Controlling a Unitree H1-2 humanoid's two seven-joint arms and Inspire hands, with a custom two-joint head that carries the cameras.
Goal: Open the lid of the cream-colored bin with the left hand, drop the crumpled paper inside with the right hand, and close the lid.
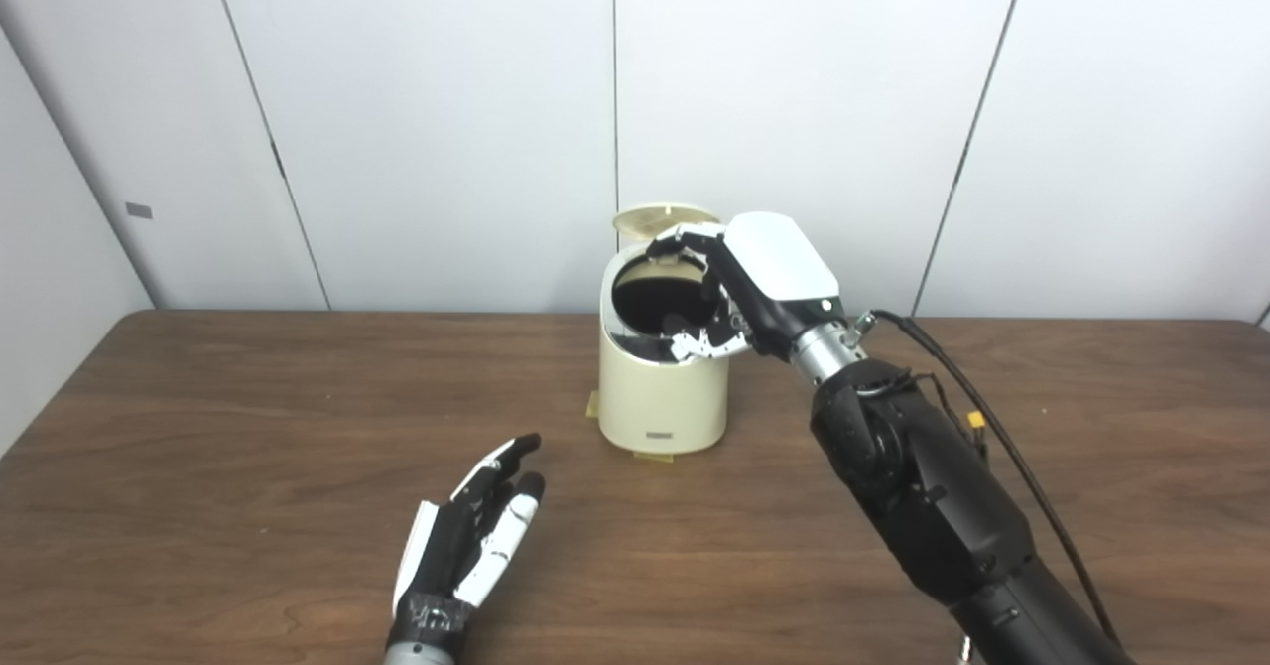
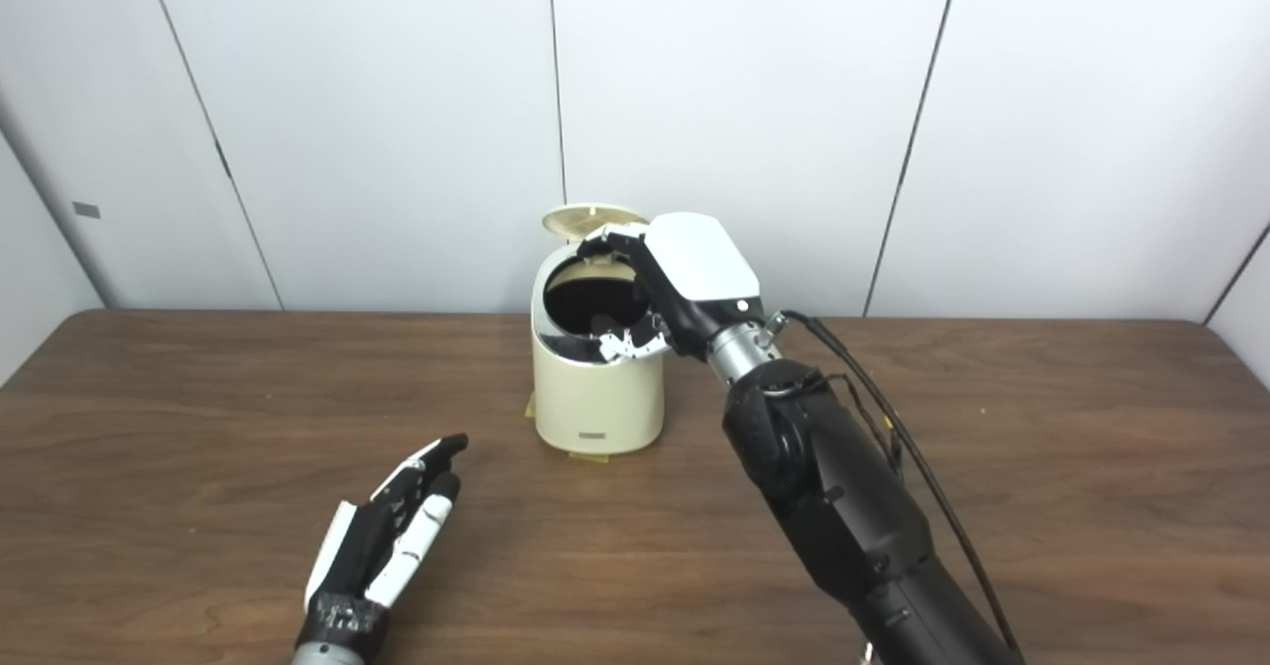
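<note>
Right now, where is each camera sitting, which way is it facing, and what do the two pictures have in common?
Left eye view: on the head, looking forward and down at the table; shows the left hand flat and the right hand over the bin.
Right eye view: beside it, slightly to the right, same direction; same two arms, bin sits further left in the picture.
Shared: the bin with its lid up, both hands, the white wall.

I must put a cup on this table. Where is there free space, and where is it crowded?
Free: the table right of the right arm, and the left part between the table's left edge and the bin. Also free is the front strip between the left hand and right arm. Crowded: at the bin's opening, where the right hand sits under the raised lid.
</note>
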